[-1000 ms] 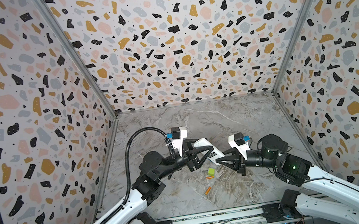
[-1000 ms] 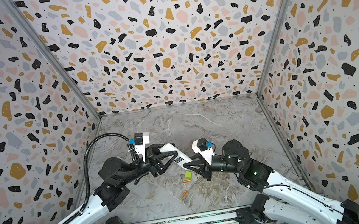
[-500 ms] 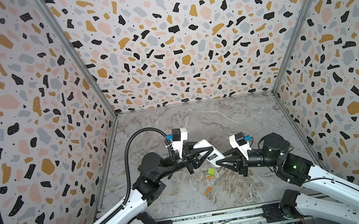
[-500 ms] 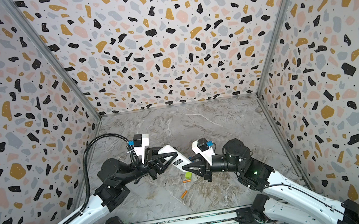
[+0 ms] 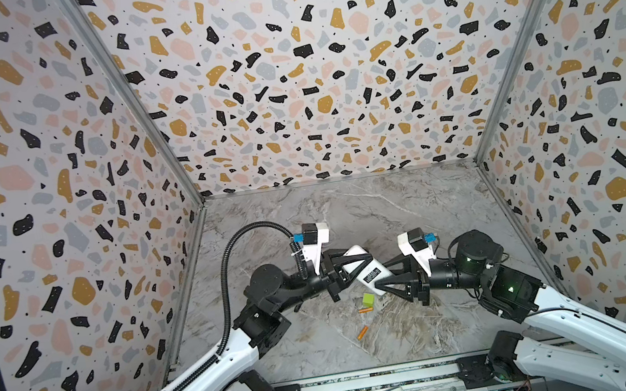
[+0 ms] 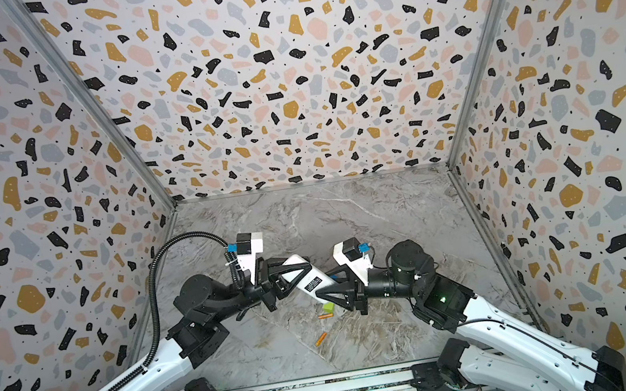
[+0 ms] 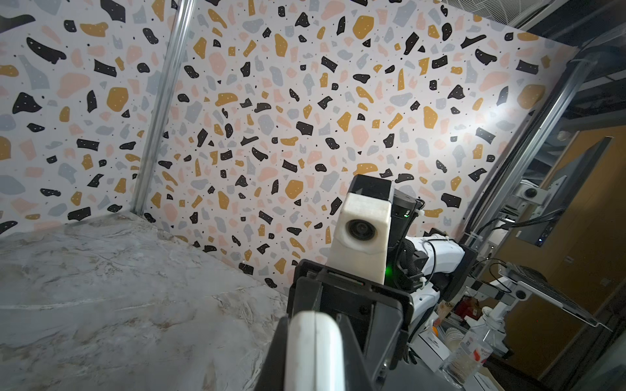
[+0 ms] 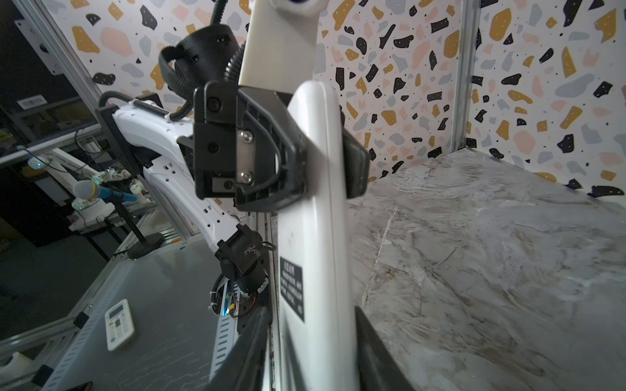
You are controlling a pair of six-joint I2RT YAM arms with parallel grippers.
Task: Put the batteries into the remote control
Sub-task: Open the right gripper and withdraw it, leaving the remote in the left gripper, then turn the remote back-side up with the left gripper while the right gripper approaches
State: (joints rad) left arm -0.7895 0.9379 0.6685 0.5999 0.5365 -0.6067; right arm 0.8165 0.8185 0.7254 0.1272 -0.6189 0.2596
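Bridging both jaws, the remote control (image 5: 373,271) hangs aloft.

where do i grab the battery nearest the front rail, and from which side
Grip the battery at mid-length, straight down from above. It lies flat and slanted on the table, so turn the jaws to close across its thin body. The other battery and the green cube lie apart from it, likely leaving room.

White-backed remote (image 5: 364,270), black label up, held tilted aloft, two orange batteries (image 5: 365,311) loose below
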